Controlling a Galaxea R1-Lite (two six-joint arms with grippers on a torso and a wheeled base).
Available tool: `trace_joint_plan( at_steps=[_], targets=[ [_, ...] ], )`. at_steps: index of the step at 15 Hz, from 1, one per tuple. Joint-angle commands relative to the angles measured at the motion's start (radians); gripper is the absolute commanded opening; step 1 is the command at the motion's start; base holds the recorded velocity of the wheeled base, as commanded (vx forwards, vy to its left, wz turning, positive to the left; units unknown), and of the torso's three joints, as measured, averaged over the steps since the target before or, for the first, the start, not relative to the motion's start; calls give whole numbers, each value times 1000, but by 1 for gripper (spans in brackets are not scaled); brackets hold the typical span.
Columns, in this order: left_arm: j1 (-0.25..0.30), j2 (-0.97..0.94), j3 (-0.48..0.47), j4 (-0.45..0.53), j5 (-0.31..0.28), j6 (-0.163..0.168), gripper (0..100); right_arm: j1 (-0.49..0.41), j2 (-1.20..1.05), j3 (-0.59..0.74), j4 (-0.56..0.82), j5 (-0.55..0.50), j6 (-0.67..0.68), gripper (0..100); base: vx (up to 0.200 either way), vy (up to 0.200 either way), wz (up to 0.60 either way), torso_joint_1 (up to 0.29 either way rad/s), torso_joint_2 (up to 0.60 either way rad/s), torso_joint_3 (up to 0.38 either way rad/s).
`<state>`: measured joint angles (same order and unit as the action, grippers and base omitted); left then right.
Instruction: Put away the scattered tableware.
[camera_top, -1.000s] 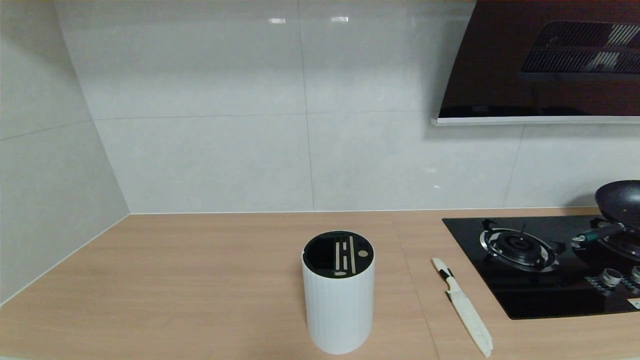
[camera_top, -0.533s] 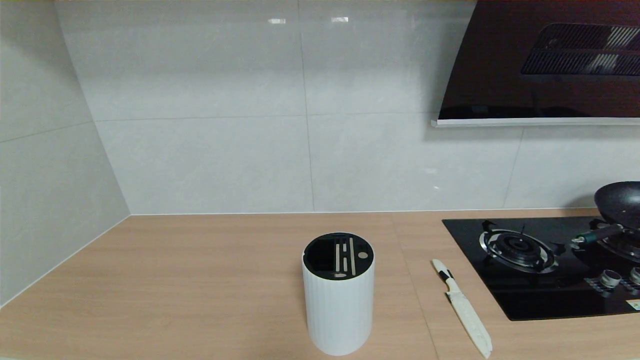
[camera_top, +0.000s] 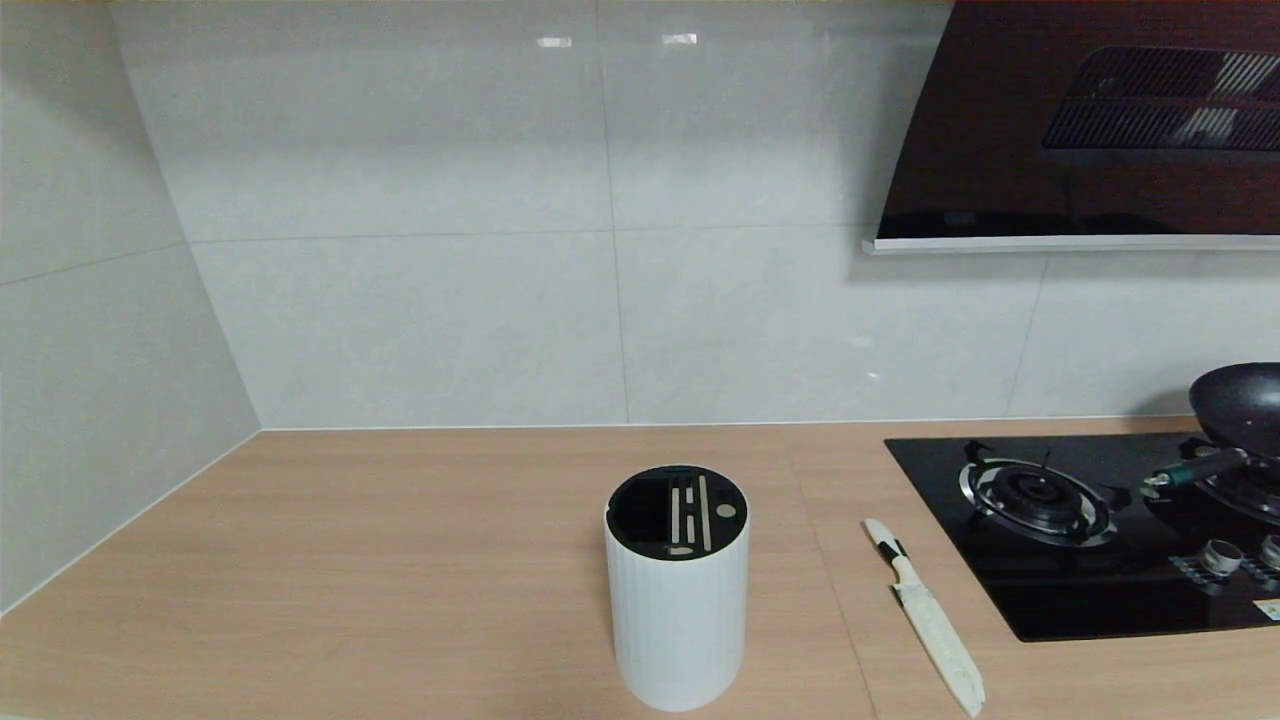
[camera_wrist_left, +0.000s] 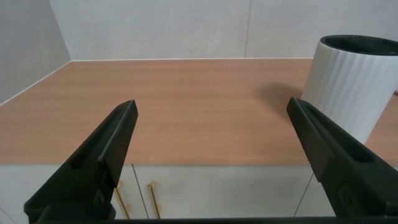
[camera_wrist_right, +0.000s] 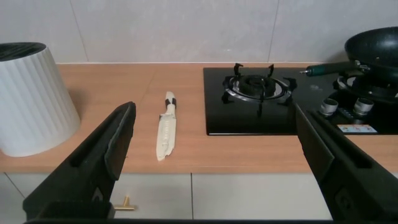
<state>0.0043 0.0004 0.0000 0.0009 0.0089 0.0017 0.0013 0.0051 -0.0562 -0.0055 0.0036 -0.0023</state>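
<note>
A white ribbed knife holder (camera_top: 677, 590) with a black slotted top stands upright near the front of the wooden counter (camera_top: 400, 560). A white knife (camera_top: 925, 612) with a black band on its handle lies flat to the holder's right, between it and the hob. My left gripper (camera_wrist_left: 211, 109) is open in front of the counter's edge, with the holder (camera_wrist_left: 351, 84) ahead and off to one side. My right gripper (camera_wrist_right: 214, 115) is also open before the counter's edge. The knife (camera_wrist_right: 166, 124) and the holder (camera_wrist_right: 31, 96) lie beyond it. Neither gripper holds anything.
A black gas hob (camera_top: 1090, 560) fills the counter's right side, with a dark wok (camera_top: 1240, 400) on its far burner and a range hood (camera_top: 1100, 130) above. Tiled walls close the back and left. Cabinet fronts with gold handles (camera_wrist_left: 152, 196) sit below the counter edge.
The head view has shifted very slightly. The holder and the knife have not moved on the counter.
</note>
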Motion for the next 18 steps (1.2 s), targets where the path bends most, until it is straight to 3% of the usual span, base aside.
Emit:
trace_joint_plan(
  at_steps=[1,4,8,11,16,18],
  targets=[
    [0,0,0,-1,0,1,100,26,119,-140,-11,50,27,100,0,0,0,0,0,0],
    [0,0,0,1,0,3,100,42,421,-189,-14,65,18,100,0,0,0,0,0,0],
    [0,0,0,-1,0,6,100,129,980,-341,-39,72,18,100,0,0,0,0,0,0],
    [0,0,0,1,0,6,100,138,1283,-378,-197,73,16,100,0,0,0,0,0,0],
    [0,0,0,-1,0,6,100,161,1773,-393,-608,41,15,100,0,0,0,0,0,0],
    [0,0,0,-1,0,6,100,161,1922,-427,-688,10,16,100,0,0,0,0,0,0]
  ],
)
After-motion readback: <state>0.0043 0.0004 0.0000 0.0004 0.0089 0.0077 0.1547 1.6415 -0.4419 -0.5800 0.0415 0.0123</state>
